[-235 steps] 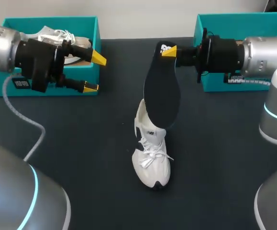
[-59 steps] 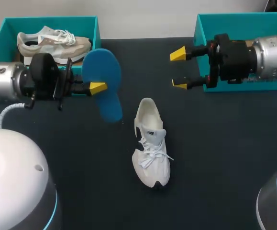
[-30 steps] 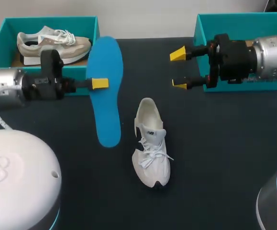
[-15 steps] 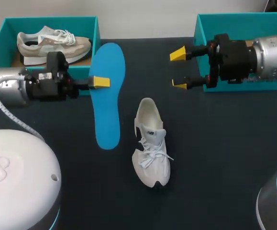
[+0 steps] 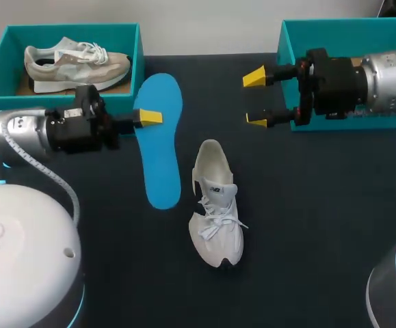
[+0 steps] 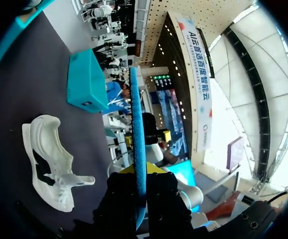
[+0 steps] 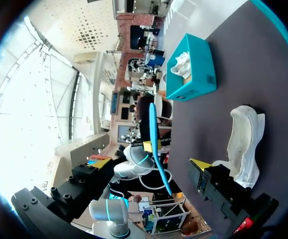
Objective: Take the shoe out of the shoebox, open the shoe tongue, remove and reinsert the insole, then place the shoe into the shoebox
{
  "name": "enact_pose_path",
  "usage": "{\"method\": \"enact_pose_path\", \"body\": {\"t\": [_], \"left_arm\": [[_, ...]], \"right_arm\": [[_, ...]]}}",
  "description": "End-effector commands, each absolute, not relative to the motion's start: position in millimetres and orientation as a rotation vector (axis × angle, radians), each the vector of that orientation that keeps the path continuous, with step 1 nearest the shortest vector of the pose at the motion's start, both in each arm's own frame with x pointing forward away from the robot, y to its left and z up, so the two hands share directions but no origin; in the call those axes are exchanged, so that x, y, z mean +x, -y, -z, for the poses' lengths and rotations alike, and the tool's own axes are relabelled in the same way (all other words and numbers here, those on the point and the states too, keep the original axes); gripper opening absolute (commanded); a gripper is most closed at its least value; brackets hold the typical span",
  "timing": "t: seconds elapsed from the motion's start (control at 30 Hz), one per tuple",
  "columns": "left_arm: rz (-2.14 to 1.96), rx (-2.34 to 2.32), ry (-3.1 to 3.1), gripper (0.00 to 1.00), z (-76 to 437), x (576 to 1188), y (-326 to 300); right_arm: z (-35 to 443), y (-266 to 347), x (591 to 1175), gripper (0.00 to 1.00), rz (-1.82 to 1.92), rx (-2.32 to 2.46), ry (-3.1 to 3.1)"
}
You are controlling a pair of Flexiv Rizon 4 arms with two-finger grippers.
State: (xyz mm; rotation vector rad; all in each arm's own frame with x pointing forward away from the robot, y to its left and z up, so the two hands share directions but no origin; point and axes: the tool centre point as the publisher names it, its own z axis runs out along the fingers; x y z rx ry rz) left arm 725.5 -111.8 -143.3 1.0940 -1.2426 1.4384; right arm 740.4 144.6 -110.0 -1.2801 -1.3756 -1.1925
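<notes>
Since the head view only shows one yellow tip of my left gripper [image 5: 147, 117], the other finger is hidden behind the blue insole [image 5: 160, 147]. The left wrist view sorts that out though. There the insole [image 6: 138, 124] runs edge-on straight between my fingers with a yellow pad on each side, so my left gripper [image 6: 140, 172] is clamped on it, near the end closest to the left shoebox [image 5: 71, 29]. The rest of the insole stretches out just beside the white shoe [image 5: 215, 212], not touching it as far as I can see. Whether its far end rests on the table [image 5: 307, 225] or hangs above it, I honestly can't tell.

The white shoe stands on its sole in the middle of the table, laces up, toe pointing back at me. I can't really see down inside it.

My right gripper [image 5: 255, 99] is hanging in front of the right shoebox [image 5: 334, 27], fingers spread wide with nothing between them. That arm covers most of the box, so its inside is hidden. In the right wrist view the insole [image 7: 156, 144] is just a thin blue line ahead of my fingers, with the white shoe [image 7: 243, 144] off beside it.

A beige shoe [image 5: 74, 63] sits in the left shoebox, whose front wall is partly behind my left arm.
</notes>
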Motion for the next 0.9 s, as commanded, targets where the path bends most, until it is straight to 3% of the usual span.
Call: {"method": "enact_pose_path", "body": {"t": [0.03, 0.9], "left_arm": [[-1.408, 1.122, 1.213, 0.00, 149.1, 729.6, 121.9], [-1.375, 1.174, 1.190, 0.00, 155.9, 736.0, 132.1]], "right_arm": [[107.7, -149.6, 740.5, 1.00, 1.165, -1.313, 1.403], [64.2, -189.5, 719.0, 1.00, 0.944, -1.670, 1.699]]}}
